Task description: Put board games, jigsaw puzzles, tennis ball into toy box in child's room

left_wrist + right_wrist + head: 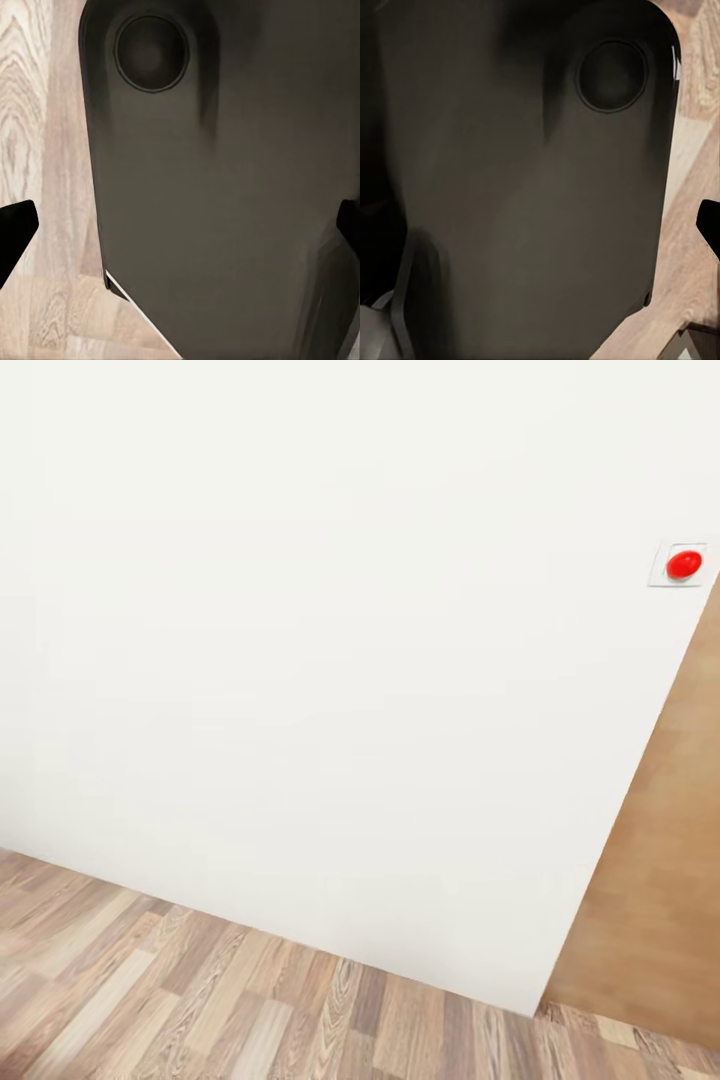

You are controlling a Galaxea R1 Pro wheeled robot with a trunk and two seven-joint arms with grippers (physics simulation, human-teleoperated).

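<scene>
Head view: I face a white wall [330, 660] with a red button [684, 564], wood-plank floor [150, 1000] below, a wooden door [660, 860] to the right. No toys in sight.

Left wrist view: dark robot body [225, 210] over the floor; left jaws released, dark fingertips [15, 225] at opposite edges.

Right wrist view: the same dark body; one fingertip [709, 221] shows, so I cannot tell the jaw state.

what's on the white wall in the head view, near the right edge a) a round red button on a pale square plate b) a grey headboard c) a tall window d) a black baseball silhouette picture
a: the plain white wall carries a round red button on a pale square plate, just above the light brown wooden door panel, with wood-plank floor below.
</scene>
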